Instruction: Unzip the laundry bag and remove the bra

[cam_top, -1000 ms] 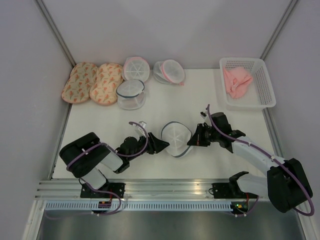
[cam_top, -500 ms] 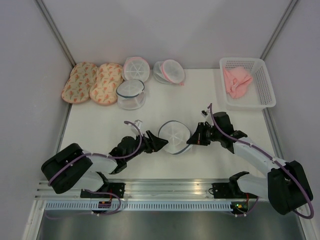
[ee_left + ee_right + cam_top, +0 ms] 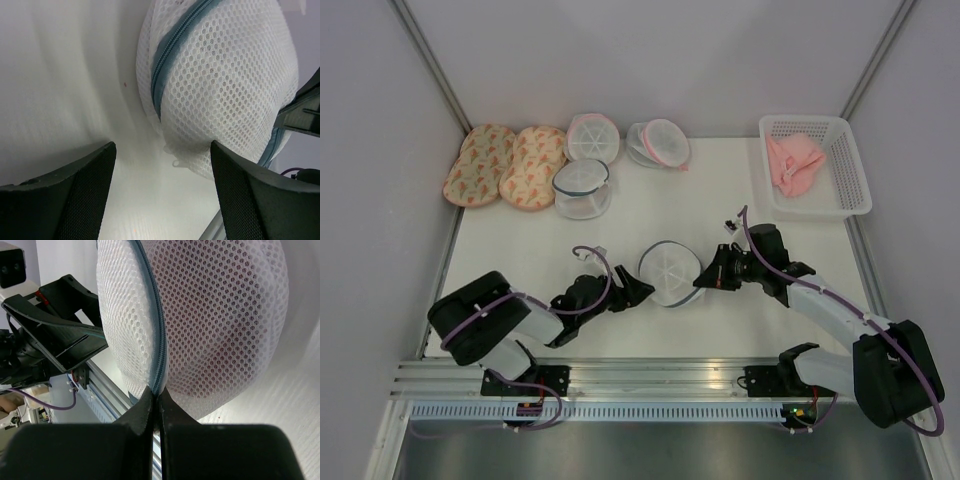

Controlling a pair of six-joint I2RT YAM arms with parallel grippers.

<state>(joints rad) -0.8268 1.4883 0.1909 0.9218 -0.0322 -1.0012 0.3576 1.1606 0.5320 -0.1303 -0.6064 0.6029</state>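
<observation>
The laundry bag [image 3: 672, 275], a white mesh dome with a blue-grey zipper rim, stands on edge mid-table between both grippers. My right gripper [image 3: 703, 282] is shut on its zipper rim; in the right wrist view the fingertips [image 3: 155, 395] pinch the blue-grey zipper of the bag [image 3: 215, 315]. A dark red tint of the bra [image 3: 220, 365] shows faintly through the mesh. My left gripper [image 3: 638, 292] stands open just left of the bag. In the left wrist view the bag [image 3: 225, 75] sits ahead of the gripper [image 3: 162, 150], whose jaws are wide apart and hold nothing.
At the back left lie two peach patterned pads [image 3: 505, 165], a blue-rimmed mesh bag [image 3: 582, 188] and two pink-rimmed mesh bags [image 3: 592, 137] [image 3: 660, 143]. A white basket [image 3: 847, 170] with a pink cloth [image 3: 792, 163] sits at the back right.
My left gripper's jaws have opened wider beside the bag, and the left arm's elbow swung out and back. The bag shifted slightly. The right gripper stayed shut on the zipper rim.
</observation>
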